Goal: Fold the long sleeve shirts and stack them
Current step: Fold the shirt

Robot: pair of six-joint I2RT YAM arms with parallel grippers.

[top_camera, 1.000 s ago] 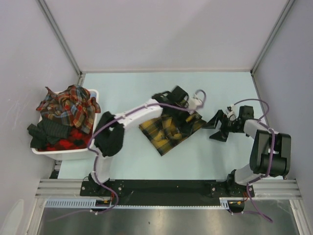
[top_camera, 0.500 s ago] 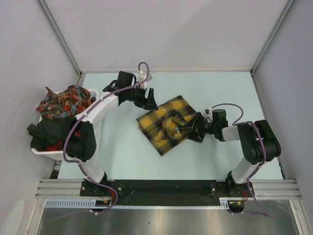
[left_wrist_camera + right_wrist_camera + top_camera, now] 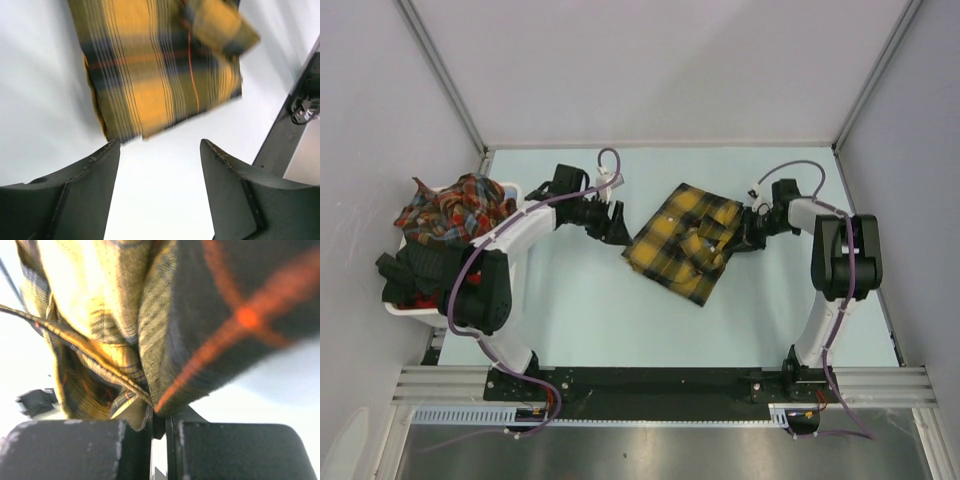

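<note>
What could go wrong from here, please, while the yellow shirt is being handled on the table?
1. The right gripper pinches only a thin edge of the yellow shirt. A pull could slip the fabric free or drag the fold open.
2. The left gripper is open and apart from the shirt, so the shirt, held on one side only, may swivel or bunch up.
</note>
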